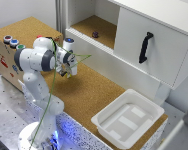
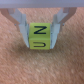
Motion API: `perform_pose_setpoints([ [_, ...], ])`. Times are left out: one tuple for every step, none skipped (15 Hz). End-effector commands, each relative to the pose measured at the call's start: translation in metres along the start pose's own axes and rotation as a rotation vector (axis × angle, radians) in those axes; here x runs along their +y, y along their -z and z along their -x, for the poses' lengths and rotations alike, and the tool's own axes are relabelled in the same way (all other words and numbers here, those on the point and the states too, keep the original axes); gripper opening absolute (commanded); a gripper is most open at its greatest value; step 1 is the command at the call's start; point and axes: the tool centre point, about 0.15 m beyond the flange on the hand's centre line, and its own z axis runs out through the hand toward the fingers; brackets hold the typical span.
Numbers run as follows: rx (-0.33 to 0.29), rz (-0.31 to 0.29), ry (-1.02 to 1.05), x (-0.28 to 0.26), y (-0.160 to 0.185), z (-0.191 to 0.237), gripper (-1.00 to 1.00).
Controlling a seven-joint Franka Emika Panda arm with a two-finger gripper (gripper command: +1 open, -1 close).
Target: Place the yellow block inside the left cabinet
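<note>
Exterior view: Panda arm base lower left of frame, forearm folded across, gripper (image 1: 69, 71) sitting mid-left over the cork counter (image 1: 89, 92). A yellow speck shows at the fingertips, that's the yellow block (image 1: 68, 75); too small here to read the grip. The left cabinet (image 1: 96, 27) is upper centre: open bay, white walls, cork floor, no door. A small dark purple object (image 1: 95, 34) already sits on its floor near the front edge. To the right of the bay, a white door with black handle (image 1: 145, 47). White plastic tub (image 1: 128, 119) lower right on the counter, well apart from the gripper. Button box (image 1: 13, 42) with coloured caps at far left. Green cable (image 1: 74, 58) trails off the wrist.

Wrist view: the two fingers (image 2: 23, 27) are pinched on opposite side faces of the block (image 2: 39, 36), block centred between them, letters showing on its faces. Grip looks square, so my read is it shouldn't twist in transit. Cork (image 2: 42, 67) lies below; can't tell if the block is touching it or just clear.

Judgement: block is grasped, transport to the bay not done. The bay floor sits higher than the counter, so the move needs lift before reach-in, and a drop spot clear of the purple object.
</note>
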Motion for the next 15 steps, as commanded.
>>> perform_pose_setpoints([
  [0.105,0.057,0.156,-0.041,0.074,-0.017,-1.00],
  [0.116,0.066,0.207,-0.052,0.090,-0.022,-1.00],
  [0.134,0.075,0.241,-0.061,0.103,-0.025,-1.00],
  [0.153,0.087,0.281,-0.071,0.116,-0.029,-1.00],
  [0.177,0.089,0.304,-0.078,0.127,-0.034,-1.00],
  [0.220,0.101,0.338,-0.088,0.142,-0.044,-1.00],
  [0.260,0.107,0.361,-0.096,0.155,-0.055,-1.00],
  [0.303,0.120,0.375,-0.103,0.169,-0.068,-1.00],
  [0.334,0.128,0.390,-0.108,0.179,-0.080,-1.00],
  [0.374,0.132,0.401,-0.114,0.191,-0.096,-1.00],
  [0.411,0.138,0.404,-0.119,0.201,-0.113,-1.00],
  [0.432,0.140,0.402,-0.122,0.210,-0.132,-1.00],
  [0.462,0.142,0.404,-0.126,0.221,-0.150,-1.00],
  [0.480,0.133,0.401,-0.131,0.231,-0.170,-1.00],
  [0.492,0.129,0.413,-0.137,0.238,-0.184,-1.00],
])
